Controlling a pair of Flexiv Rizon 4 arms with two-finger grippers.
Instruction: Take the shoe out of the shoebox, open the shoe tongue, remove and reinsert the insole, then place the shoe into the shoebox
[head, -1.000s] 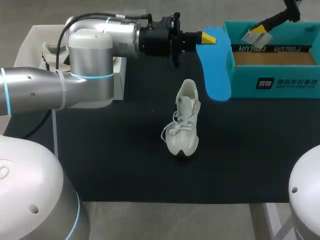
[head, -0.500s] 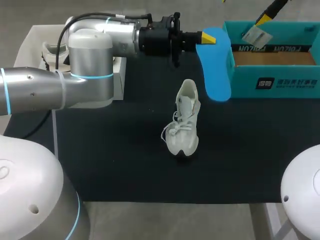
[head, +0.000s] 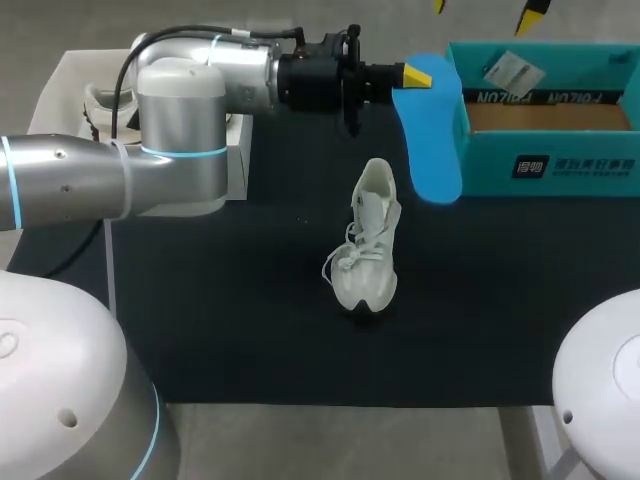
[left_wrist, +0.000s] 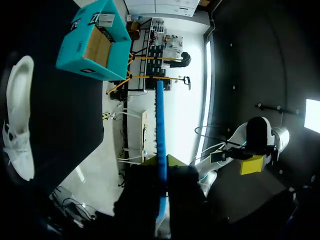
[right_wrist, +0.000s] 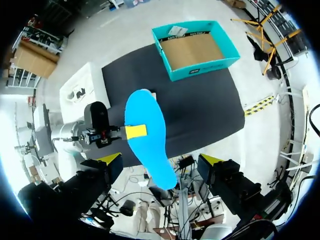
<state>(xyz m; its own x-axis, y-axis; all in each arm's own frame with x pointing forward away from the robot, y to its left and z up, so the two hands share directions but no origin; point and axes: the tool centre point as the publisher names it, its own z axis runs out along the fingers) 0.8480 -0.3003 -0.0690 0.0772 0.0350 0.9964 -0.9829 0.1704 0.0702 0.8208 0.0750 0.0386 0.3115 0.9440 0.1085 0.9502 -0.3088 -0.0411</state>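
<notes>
Insole (head: 432, 135) is pinched by the left end effector (head: 418, 76) at 1 o'clock from the shoe (head: 368, 240), near the shoebox (head: 545, 165); right end effector (right_wrist: 161, 160) is spread.

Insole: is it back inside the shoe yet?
No, the left gripper holds the insole up by one end, apart from the shoe on the table.

A black mat (head: 250, 300) covers the tabletop (right_wrist: 226, 121) almost from edge to edge, its surface matte, evenly lit and lightly flecked with pale specks. A white tray (head: 60, 90) stands on the mat's far left corner, covering it. Along the mat's near edge runs a pale grey surface (head: 350, 440); whether it is bare tabletop or floor cannot be told. From the right wrist view the mat (right_wrist: 200, 110) looks slightly rumpled at its corners.
</notes>
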